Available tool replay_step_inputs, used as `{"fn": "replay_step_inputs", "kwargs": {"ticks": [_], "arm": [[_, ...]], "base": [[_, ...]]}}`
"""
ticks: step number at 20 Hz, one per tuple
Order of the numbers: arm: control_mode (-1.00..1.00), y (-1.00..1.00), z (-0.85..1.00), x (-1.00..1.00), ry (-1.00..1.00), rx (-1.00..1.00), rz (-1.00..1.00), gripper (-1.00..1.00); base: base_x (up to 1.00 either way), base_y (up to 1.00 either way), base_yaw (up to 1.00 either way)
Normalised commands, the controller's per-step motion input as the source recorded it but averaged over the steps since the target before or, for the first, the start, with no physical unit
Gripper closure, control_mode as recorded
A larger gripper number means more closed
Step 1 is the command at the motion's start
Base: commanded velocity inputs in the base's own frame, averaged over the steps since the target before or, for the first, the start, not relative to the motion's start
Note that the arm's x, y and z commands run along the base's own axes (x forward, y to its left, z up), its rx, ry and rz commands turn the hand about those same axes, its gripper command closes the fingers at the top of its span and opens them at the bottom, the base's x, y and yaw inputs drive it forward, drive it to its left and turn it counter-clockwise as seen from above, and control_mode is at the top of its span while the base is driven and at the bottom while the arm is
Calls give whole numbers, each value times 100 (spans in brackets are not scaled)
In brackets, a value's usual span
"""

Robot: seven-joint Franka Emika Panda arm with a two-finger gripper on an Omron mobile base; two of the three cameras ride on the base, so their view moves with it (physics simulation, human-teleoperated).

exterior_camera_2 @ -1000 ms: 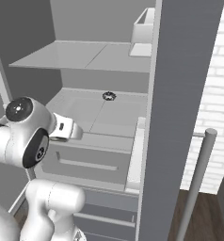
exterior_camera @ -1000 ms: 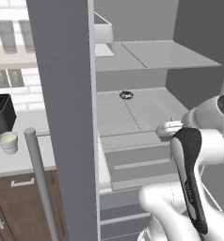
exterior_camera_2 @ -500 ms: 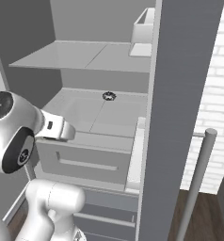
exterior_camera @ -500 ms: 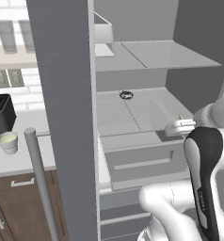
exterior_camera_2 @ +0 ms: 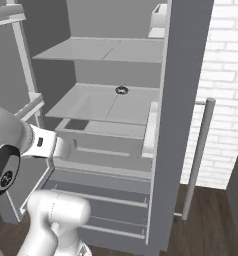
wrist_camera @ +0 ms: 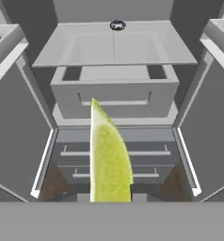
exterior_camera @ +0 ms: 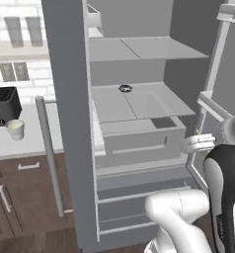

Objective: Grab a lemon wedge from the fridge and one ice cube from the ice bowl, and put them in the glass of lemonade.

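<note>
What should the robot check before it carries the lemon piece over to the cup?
1. Lemon wedge held in the tool: ok.
2. Wedge out of the fridge, in front of the shelves: ok.
3. Fridge doors open wide beside the arm: ok.
4. Glass of lemonade upright on the counter by the toaster: ok.
5. Ice bowl located: cannot tell.

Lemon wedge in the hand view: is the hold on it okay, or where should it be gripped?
The lemon wedge is already held by the gripper, which is shut on its broad lower end, with the pointed tip standing up and away from the fingers. That wide end is probably the best part to pinch, across the flat cut faces; the thin tip would likely slip. I would keep this hold.
</note>
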Motion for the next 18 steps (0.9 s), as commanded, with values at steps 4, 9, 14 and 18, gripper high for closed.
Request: {"fn": "replay_step_inputs", "kwargs": {"ticks": [4,9,14,18], "arm": [[100,0,0,0,0,0,0,100],[100,0,0,0,0,0,0,100],[100,0,0,0,0,0,0,100],[100,0,0,0,0,0,0,100]], "base": [[-99,0,0],[-70,30,0],[-34,76,0],[0,100,0]]}}
